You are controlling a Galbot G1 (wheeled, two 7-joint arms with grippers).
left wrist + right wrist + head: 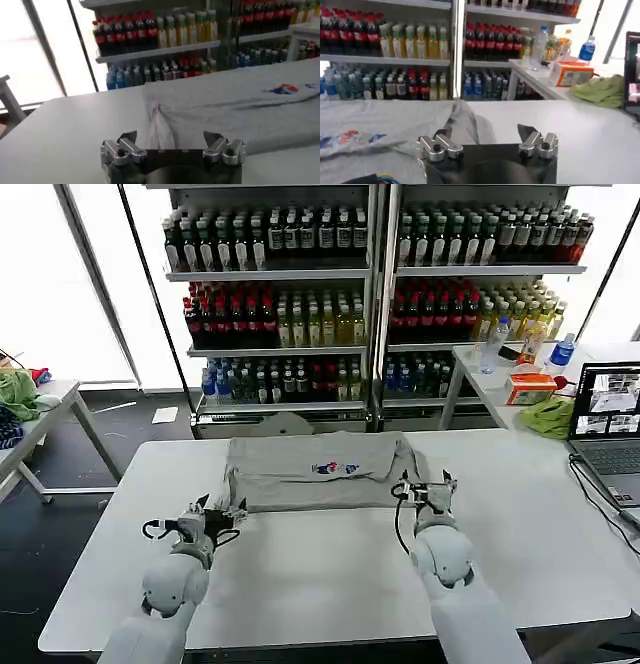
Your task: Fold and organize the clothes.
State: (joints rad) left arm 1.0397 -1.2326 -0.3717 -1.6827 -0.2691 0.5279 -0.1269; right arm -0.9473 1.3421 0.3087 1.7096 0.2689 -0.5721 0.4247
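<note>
One soft grey shirt (315, 472), rectangular fold; left claw (212, 521), right claw (425, 491) open.

The left end effector (172, 145) sits at the bottom centre, fingers spread apart, on the white counter (60, 130). Just beyond it lies the folded grey cotton shirt (230, 110), multicoloured print at right. Bottle-filled shelves (165, 47) cross the top.

Shirt on table, gripper at each near corner.

Shirt (315, 472) spread across far middle of table (320, 574); left gripper (210, 522) at near left corner, right gripper (425, 489) at near right corner. Laptop (608, 419) at table's right edge. Bottle shelves (370, 294) behind. Side table (520, 379) behind right, cloth (548, 416) on it.
</note>
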